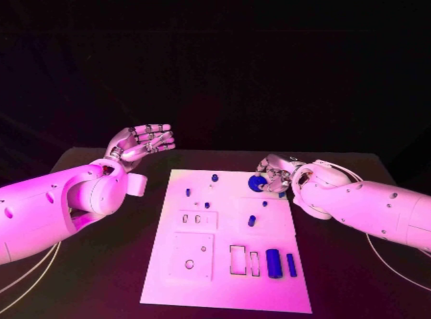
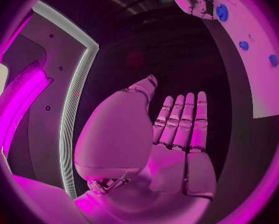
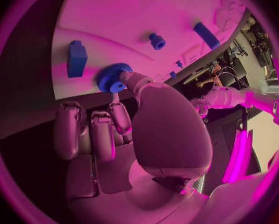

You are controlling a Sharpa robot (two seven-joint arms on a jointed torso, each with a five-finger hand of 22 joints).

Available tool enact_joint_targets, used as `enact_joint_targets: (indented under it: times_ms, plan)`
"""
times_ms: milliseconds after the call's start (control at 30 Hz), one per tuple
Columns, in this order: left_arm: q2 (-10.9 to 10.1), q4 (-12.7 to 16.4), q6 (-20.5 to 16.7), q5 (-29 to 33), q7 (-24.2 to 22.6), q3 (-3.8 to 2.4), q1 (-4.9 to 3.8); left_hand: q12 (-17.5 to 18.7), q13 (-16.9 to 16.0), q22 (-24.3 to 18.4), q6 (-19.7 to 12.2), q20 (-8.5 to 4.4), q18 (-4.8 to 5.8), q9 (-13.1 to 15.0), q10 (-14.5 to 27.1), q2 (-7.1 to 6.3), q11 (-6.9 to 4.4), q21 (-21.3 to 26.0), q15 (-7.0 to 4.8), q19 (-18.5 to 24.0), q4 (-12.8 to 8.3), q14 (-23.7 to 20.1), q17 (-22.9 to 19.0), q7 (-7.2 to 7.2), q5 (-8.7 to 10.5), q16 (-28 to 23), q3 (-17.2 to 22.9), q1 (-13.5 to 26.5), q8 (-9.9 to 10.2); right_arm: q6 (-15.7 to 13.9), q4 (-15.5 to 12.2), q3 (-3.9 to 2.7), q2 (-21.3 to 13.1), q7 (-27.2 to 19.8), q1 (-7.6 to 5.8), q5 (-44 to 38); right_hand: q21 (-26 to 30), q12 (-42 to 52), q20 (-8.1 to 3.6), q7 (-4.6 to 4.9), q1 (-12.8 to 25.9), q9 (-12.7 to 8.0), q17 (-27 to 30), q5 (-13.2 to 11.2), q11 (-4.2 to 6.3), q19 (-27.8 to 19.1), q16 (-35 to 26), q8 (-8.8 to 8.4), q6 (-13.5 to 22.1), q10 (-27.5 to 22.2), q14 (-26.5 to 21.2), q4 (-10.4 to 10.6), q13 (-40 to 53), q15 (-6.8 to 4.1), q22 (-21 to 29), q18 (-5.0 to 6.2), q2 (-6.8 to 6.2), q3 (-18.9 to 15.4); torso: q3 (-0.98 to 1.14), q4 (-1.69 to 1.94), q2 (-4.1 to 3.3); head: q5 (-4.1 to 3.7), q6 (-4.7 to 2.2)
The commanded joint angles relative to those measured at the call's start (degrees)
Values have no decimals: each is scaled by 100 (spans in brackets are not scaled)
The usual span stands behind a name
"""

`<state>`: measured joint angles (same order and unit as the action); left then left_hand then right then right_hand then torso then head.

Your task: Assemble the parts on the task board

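Observation:
The white task board (image 1: pixel 230 266) lies in the middle of the black table. At its far right edge my right hand (image 1: pixel 278 174) pinches a blue gear (image 1: pixel 259 182) between thumb and fingers, just above the board. The right wrist view shows the thumb tip on the gear (image 3: pixel 112 77), beside a blue block (image 3: pixel 77 58). My left hand (image 1: pixel 143 143) is raised off the far left of the board, fingers straight, holding nothing. In the left wrist view its empty palm (image 2: pixel 170 139) is in view.
Small blue pegs (image 1: pixel 215 177) (image 1: pixel 187 191) (image 1: pixel 252 220) stand on the board. A blue cylinder (image 1: pixel 273 258) and a blue bar (image 1: pixel 291 264) lie near its front right, beside open rectangular slots (image 1: pixel 237 259). Cables (image 1: pixel 24 276) trail on the table by each arm.

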<state>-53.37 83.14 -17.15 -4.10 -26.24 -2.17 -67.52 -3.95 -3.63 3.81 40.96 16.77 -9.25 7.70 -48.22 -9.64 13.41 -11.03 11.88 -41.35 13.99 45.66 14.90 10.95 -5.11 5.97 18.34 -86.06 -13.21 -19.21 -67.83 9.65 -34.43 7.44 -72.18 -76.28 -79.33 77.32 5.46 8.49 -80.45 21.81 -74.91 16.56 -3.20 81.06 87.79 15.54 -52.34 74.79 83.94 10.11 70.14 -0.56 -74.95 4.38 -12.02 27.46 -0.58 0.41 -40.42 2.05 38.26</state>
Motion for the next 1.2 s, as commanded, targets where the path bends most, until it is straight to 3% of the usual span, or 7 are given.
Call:
enact_joint_targets:
  times_ms: [33,233,467,633,967,1200]
  plan:
    - [10,10,113,-3,-26,-5,-7,-10,-7,9,36,-12,24,7,14,18,7,23,-8,36,11,-48,-6,477,-9,-36,-24,-51,-21,-736,-234,-4,-32,116,-5,-435,-44,55,-12,-83,101,125,-933,16,19,64,31,287,-201,67,483,-7,37,-36,-249,-108,16,42,3,-1,0,3,-7]
    - [19,12,118,-3,-24,-5,-7,-11,-7,10,37,-12,23,7,12,20,7,22,-8,34,13,-48,-7,478,-9,-36,-24,-53,-23,-1052,-532,-10,27,242,-72,-689,-72,76,-18,-87,127,129,-952,15,24,87,38,296,-200,97,488,-15,69,-42,-285,-117,-12,61,0,-3,0,-6,-19]
    - [43,39,125,-3,-15,-5,-7,-11,-7,10,37,-12,23,7,12,20,7,22,-8,34,13,-48,-7,478,-9,-36,-24,-53,-23,-1089,-660,-12,248,367,-101,-867,-86,92,-23,-88,158,127,-961,16,28,100,42,294,-188,126,490,-15,93,-46,-304,-121,-24,89,-8,22,-4,-15,-14]
    - [50,68,125,-3,-10,-4,-7,-11,-7,10,37,-12,23,7,12,20,7,22,-8,34,13,-48,-7,478,-9,-36,-24,-53,-23,-1060,-585,-11,484,404,-79,-912,-99,94,-24,-88,165,126,-968,17,28,111,44,291,-180,132,492,-17,97,-47,-321,-125,-29,98,-5,0,-2,27,-10]
    - [78,143,129,-3,-5,-4,-7,-17,-8,13,42,-12,21,9,4,25,6,19,-8,25,19,-45,-11,480,-6,-40,-31,-63,-32,-930,-292,-5,935,422,50,-928,-96,98,-26,-86,172,123,-970,17,27,109,45,284,-166,141,492,-21,106,-47,-318,-125,-35,113,-7,21,-8,47,-8]
    - [86,174,133,-3,3,-4,-7,-18,-8,13,42,-12,21,9,3,25,7,19,-8,24,20,-45,-12,481,-6,-41,-32,-64,-33,-802,-171,-4,1126,436,138,-901,-92,93,-27,-76,198,117,-967,15,21,106,44,271,-141,141,492,-22,103,-45,-315,-124,-49,132,1,11,-12,82,4]
